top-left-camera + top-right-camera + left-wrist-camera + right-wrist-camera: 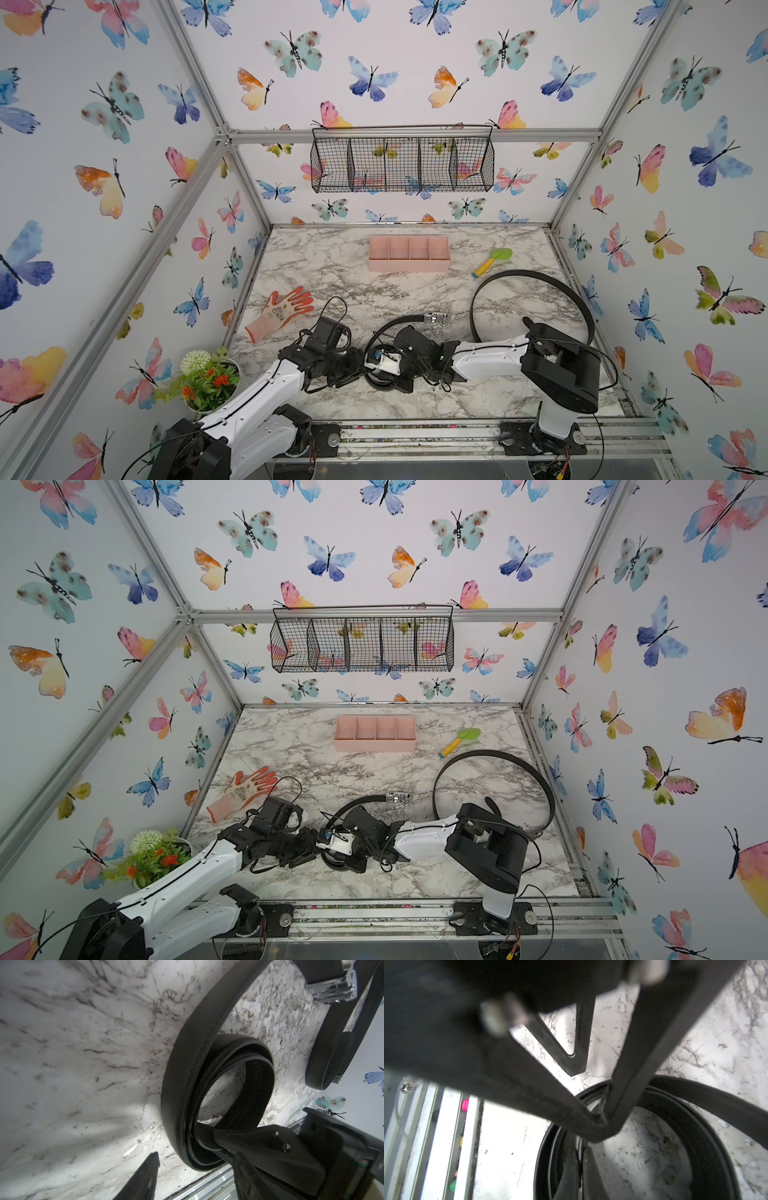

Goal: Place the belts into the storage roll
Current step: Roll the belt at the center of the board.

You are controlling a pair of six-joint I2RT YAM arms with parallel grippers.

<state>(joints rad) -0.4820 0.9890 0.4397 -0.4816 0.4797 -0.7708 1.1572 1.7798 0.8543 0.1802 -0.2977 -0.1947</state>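
Top views: storage roll (409, 264) is at the far middle of the table (316, 266), and its compartments look empty in both top views. The arms meet at the near middle over the part-wound belt (397, 323). Its buckle (436, 319) end arcs out flat, not wound in. The second belt (536, 275) stands on edge in a wide loop at the right, well apart from the roll. The wrists hide the jaws here.

Left wrist: the belt is a coil of a few wraps, on edge on the marble. The right gripper (204, 1133) comes in from the side and pinches the inner wraps. The left gripper (196, 1153) is spread. Its visible finger (149, 1169) is clear of the outer wrap, so it holds nothing.

Right wrist: the right gripper (580, 1150) is pressed together on the coil's edge. Blurred black parts block the rest; they are the left gripper's fingers.

Handling, my read:
- The strap is light but springy, so the coil will likely unwind once released.
- The faces look smooth, so expect slip under a narrow pinch.
- The buckle is the heavy, rigid end and will probably swing the tail.
- Best hold is probably across the full coil wall, one jaw inside and one outside, clamping all wraps.
- Wind the tail in before lifting.
- The compartments are square, so the coil needs to be tight to drop in.
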